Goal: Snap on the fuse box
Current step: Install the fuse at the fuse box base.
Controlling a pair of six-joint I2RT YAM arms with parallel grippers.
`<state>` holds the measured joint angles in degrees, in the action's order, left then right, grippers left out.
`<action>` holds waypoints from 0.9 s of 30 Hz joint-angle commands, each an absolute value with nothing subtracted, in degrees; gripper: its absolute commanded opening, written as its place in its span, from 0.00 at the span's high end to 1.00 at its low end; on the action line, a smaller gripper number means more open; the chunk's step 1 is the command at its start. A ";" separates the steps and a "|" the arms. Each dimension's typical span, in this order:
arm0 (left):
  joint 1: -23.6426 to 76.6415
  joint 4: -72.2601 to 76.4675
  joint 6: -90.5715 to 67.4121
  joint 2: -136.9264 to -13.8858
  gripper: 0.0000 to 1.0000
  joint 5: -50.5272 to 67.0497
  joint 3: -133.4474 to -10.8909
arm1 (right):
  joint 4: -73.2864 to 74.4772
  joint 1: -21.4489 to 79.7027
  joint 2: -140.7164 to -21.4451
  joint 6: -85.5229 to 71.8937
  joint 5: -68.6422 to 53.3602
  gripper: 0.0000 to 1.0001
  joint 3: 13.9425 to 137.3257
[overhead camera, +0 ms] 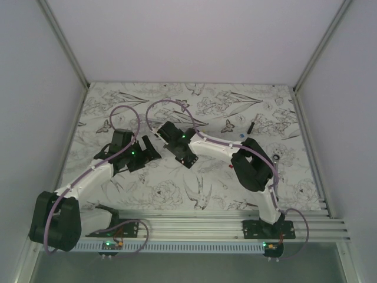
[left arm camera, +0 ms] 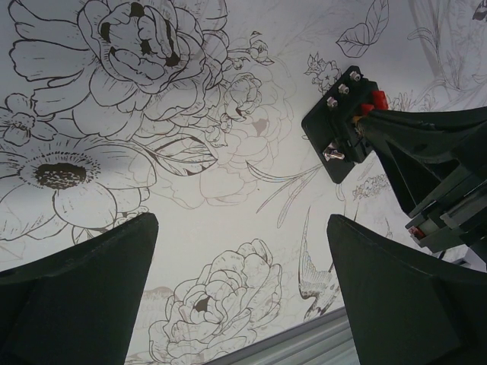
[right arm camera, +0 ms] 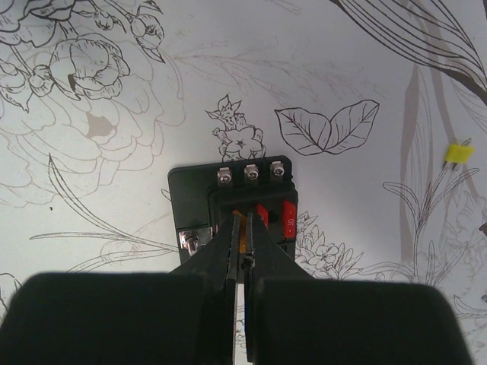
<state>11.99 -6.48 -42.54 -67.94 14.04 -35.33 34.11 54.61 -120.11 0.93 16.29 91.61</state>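
The left tool [left arm camera: 240, 285] hangs over the bench [overhead camera: 265, 100], which carries a print of black-line flowers and birds. Its two fingers [left arm camera: 76, 293] are spread wide. Nothing is between them; only the printed surface shows in the gap. In the top view this tool is left of the centre and points toward the right.

Just to the right of it, near the middle of the bench, the fuse box [right arm camera: 190, 201] lies flat on the print. It is a small black square. In the right wrist view, three screws [right arm camera: 249, 174] stand in a row along its far edge. One more screw [right arm camera: 190, 242] is at its left side, and red fuses [right arm camera: 288, 217] sit in the slots on its right part.

The right tool [right arm camera: 242, 228] reaches the fuse box from the right. Its fingers are pressed together and the tips are at the fuse slots. A thin orange strip [right arm camera: 242, 242] shows between the tips; whether they pinch it cannot be told. In the left wrist view the same tips are on the top of the box, at its right side.

Further right on the bench, well apart from the box, lies a small yellow piece [right arm camera: 456, 153].
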 commanded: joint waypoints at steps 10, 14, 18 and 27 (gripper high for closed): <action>11.51 -8.88 -42.30 -65.04 0.00 14.14 -33.65 | 37.20 56.11 -120.76 -0.49 19.41 1.00 87.48; 11.49 -8.94 -42.31 -64.44 0.00 14.31 -33.66 | 37.18 56.43 -117.18 -1.02 19.71 1.00 83.87; 11.47 -9.36 -42.40 -63.03 0.00 13.82 -33.48 | 36.99 56.51 -114.64 -1.76 19.40 1.00 80.86; 11.42 -10.03 -42.36 -62.85 0.00 13.43 -33.66 | 31.20 56.51 -113.80 -3.98 16.48 1.00 76.33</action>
<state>11.94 -8.01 -42.57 -62.85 13.65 -34.33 31.70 56.01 -112.12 -1.30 20.18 79.09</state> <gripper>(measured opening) 0.997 0.021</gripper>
